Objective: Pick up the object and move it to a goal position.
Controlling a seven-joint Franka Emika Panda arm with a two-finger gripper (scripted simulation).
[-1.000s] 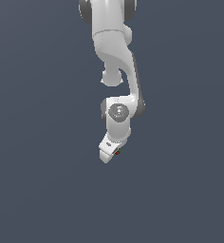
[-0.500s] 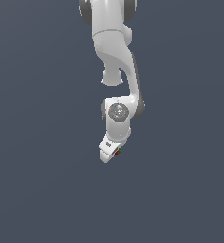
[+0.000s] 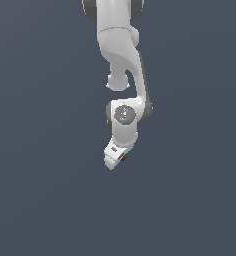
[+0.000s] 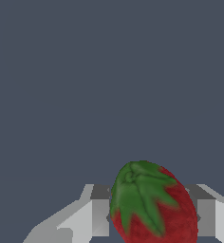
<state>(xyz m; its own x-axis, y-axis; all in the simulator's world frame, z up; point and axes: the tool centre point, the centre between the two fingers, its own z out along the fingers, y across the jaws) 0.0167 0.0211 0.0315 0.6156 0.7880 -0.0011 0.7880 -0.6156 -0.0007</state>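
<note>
The object is a red strawberry with a green leafy top. In the wrist view the strawberry [image 4: 154, 204] sits between my two grey fingers [image 4: 100, 216], which press on it from both sides. In the exterior view only a small red and green speck of the strawberry [image 3: 123, 158] shows at the side of my white gripper [image 3: 115, 156], which hangs at the end of the arm near the middle of the picture. The gripper is shut on the strawberry. The fingertips themselves are hidden in the exterior view.
The white arm [image 3: 121, 55] comes down from the top of the exterior view. The background is a plain dark grey-blue surface [image 3: 45, 150] with no other objects, edges or goal marker showing.
</note>
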